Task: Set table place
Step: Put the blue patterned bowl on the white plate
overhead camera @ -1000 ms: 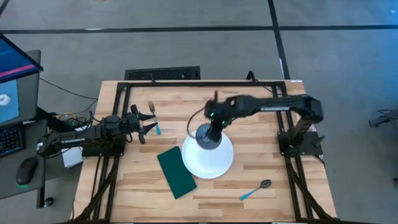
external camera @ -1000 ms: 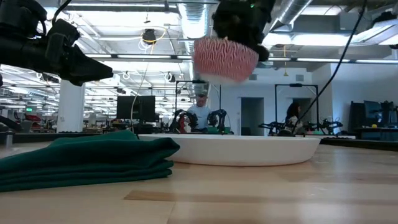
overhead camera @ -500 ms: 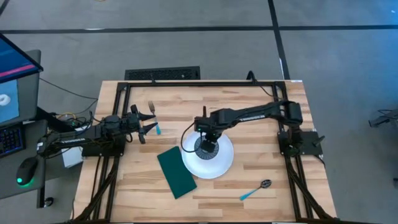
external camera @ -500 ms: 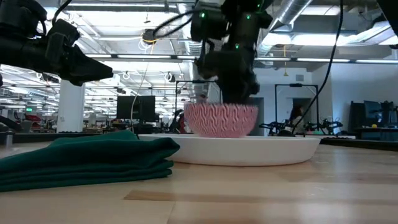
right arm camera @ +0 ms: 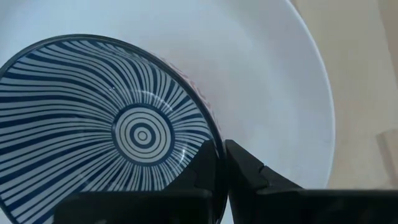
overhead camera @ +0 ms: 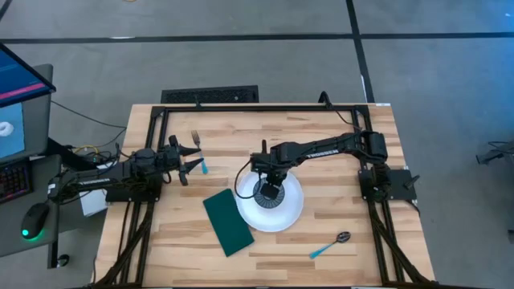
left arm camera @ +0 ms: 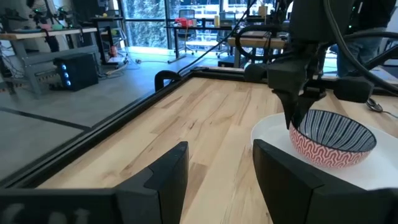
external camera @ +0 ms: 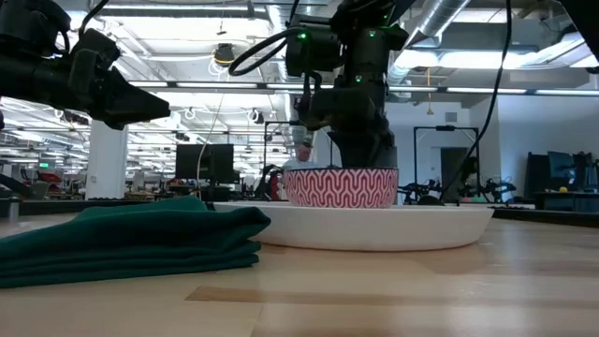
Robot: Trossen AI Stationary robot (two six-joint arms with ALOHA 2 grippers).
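Observation:
A small bowl [overhead camera: 267,193], blue-striped inside and red-patterned outside [external camera: 340,187], sits level in the large white plate [overhead camera: 283,218] at the table's middle; the plate's rim hides its base in the low view. My right gripper [right arm camera: 221,149] is shut on the bowl. A dark green napkin [overhead camera: 228,221] lies folded against the plate's left side. A blue-handled spoon [overhead camera: 331,245] lies near the front right. A blue-handled fork [overhead camera: 197,148] lies at the far left, with my left gripper [overhead camera: 191,159] open just beside it; its fingers show empty in the left wrist view [left arm camera: 221,180]. My right gripper pinches the bowl's rim [right arm camera: 206,118] on the bowl's far side, one finger inside the bowl and one finger [right arm camera: 249,171] outside. The fingers come from above, pointing down [external camera: 360,154]. The bowl stands upright and level in the plate.
The wooden tabletop [overhead camera: 337,193] has a black metal frame [overhead camera: 241,107] along its edges. Bare wood lies between plate and spoon and along the far side. A monitor and a mouse stand beyond the table's left edge [overhead camera: 16,104].
My right gripper has come down with the bowl, still shut on its rim. The bowl hung clear above the plate a second ago; now it sits low and level inside the plate.

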